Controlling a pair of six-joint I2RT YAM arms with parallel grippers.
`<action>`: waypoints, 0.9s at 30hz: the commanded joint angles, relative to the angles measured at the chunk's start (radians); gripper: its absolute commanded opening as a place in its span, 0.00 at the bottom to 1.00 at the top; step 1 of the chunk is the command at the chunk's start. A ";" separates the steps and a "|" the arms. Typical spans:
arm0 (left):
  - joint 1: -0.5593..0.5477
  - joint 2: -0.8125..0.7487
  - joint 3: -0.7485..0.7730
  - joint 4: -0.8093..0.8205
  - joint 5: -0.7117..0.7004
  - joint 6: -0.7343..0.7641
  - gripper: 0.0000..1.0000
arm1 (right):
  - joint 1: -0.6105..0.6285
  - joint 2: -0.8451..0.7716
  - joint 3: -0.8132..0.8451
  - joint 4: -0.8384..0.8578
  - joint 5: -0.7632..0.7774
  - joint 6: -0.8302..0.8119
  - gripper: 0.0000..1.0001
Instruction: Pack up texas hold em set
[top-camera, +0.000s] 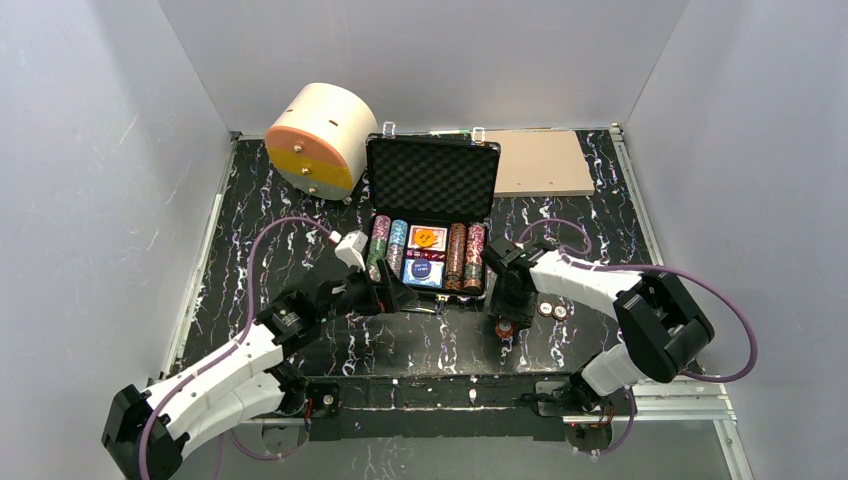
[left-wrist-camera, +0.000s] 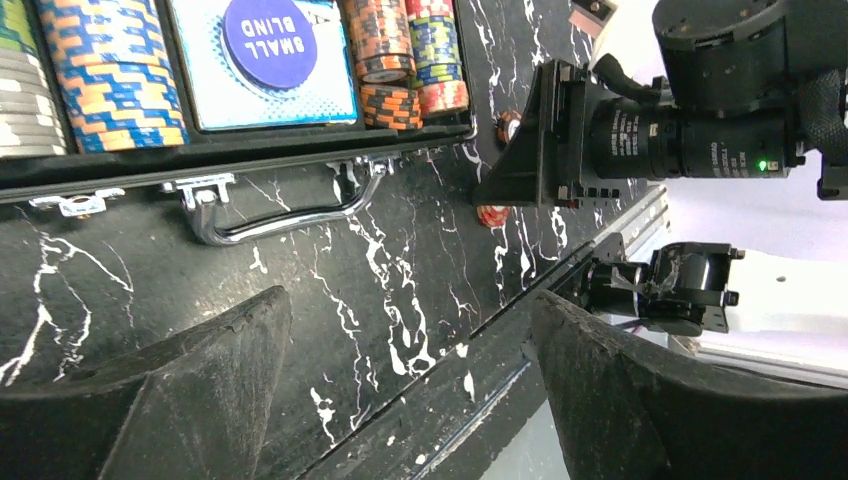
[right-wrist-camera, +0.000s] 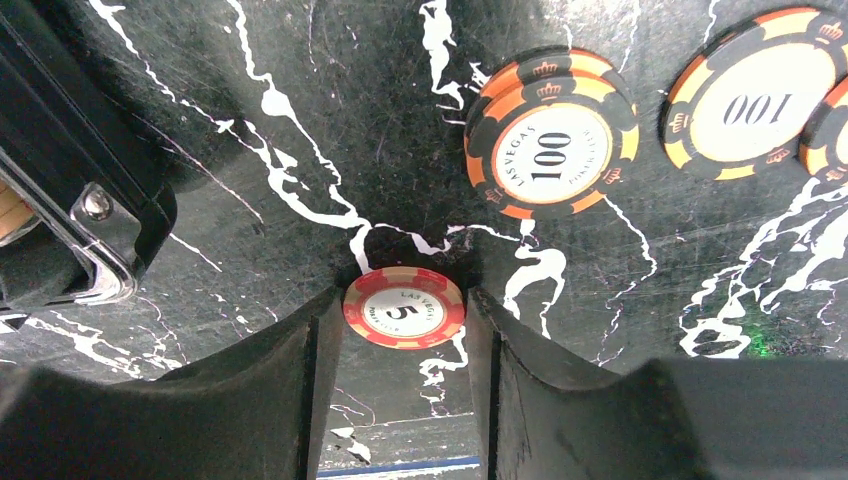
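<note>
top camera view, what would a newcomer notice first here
The open black case in the middle of the table draws the eye first, its tray packed with rows of striped chips. Behind it to the left sits a big cream drum with an orange-yellow face. Off the case's front right corner, the right gripper straddles a small red chip on the table, with black-and-orange chips loose beside it.

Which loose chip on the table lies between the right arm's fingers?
The red 5 chip, flanked by the fingers on both sides. The black-and-orange 100 chips lie farther out on the table, clear of them.
</note>
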 joint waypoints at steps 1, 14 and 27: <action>-0.021 -0.010 -0.038 0.057 0.047 -0.049 0.87 | 0.009 0.115 -0.104 -0.006 0.037 0.000 0.57; -0.262 0.255 -0.050 0.245 -0.103 -0.099 0.86 | 0.013 0.068 -0.062 -0.016 0.055 0.037 0.30; -0.439 0.500 0.009 0.498 -0.281 -0.117 0.93 | -0.078 -0.077 0.095 -0.121 -0.029 0.050 0.30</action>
